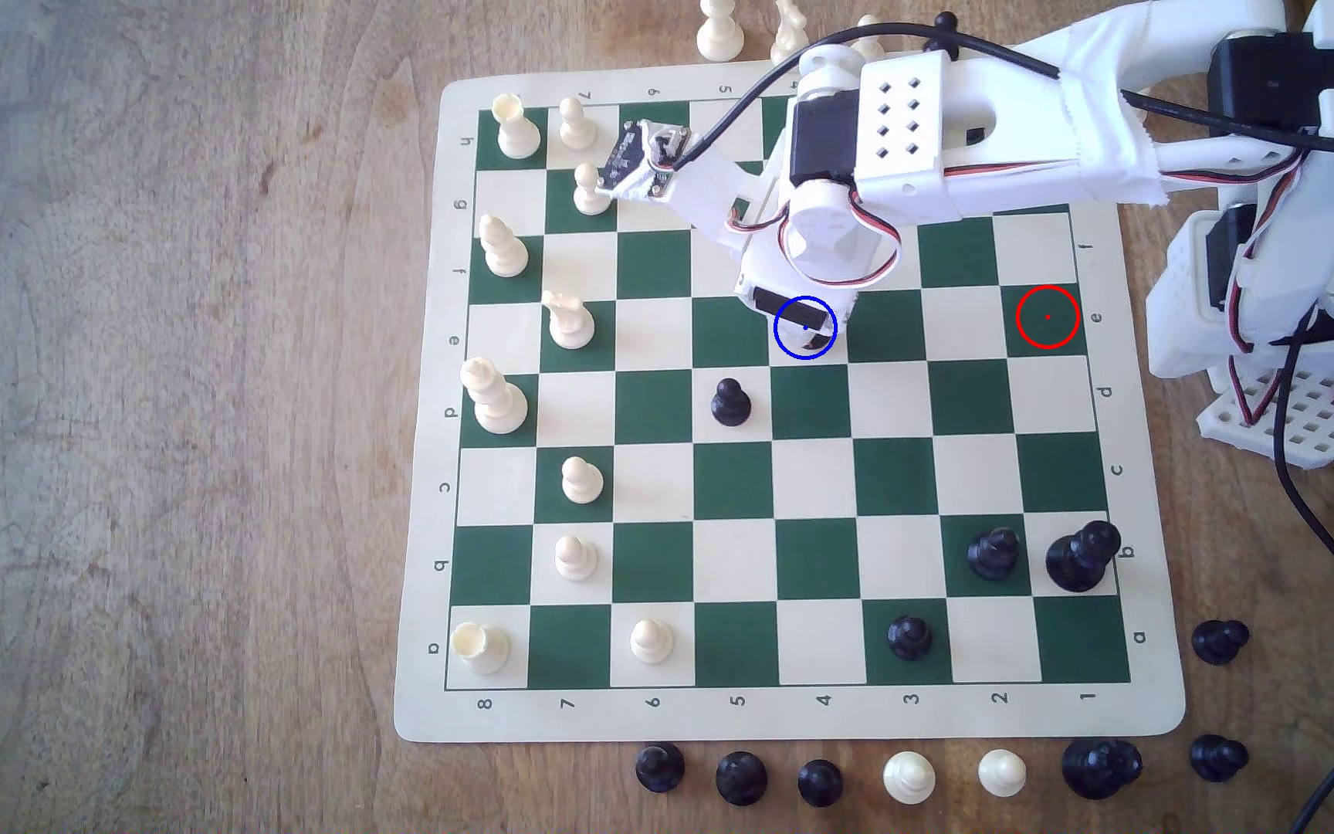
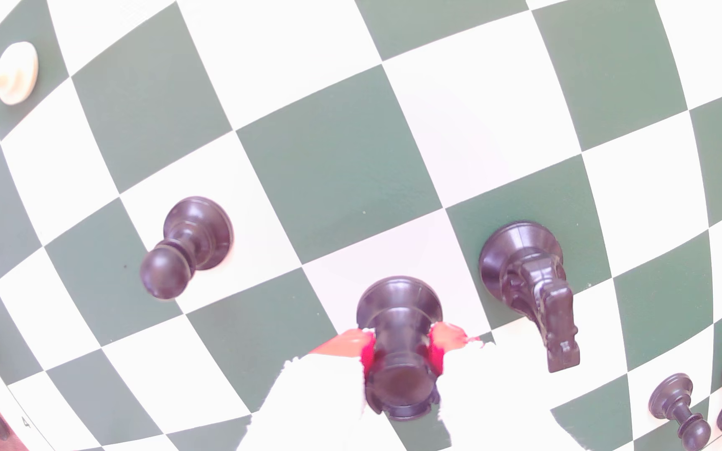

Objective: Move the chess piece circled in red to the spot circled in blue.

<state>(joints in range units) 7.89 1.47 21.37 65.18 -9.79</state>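
In the wrist view the chess piece (image 2: 398,342), a black piece with a wide round base and a straight flat-topped column, is clamped at mid-column between my gripper's (image 2: 400,353) red-padded fingers (image 2: 437,355). Its base is at a cream square; I cannot tell whether it rests there. In the exterior view my gripper (image 1: 804,321) sits over the spot (image 1: 786,350), the blue-ringed cream square, and hides most of the piece. The red-ringed green square (image 1: 1047,317) near the board's right edge is bare.
A black pawn (image 1: 730,401) (image 2: 185,247) stands one square diagonally off the spot, and a black knight (image 2: 528,277) stands close beside the held piece. White pieces (image 1: 567,321) fill the board's left columns. Black pieces (image 1: 993,553) stand at lower right, and captured pieces (image 1: 820,782) line the table below the board.
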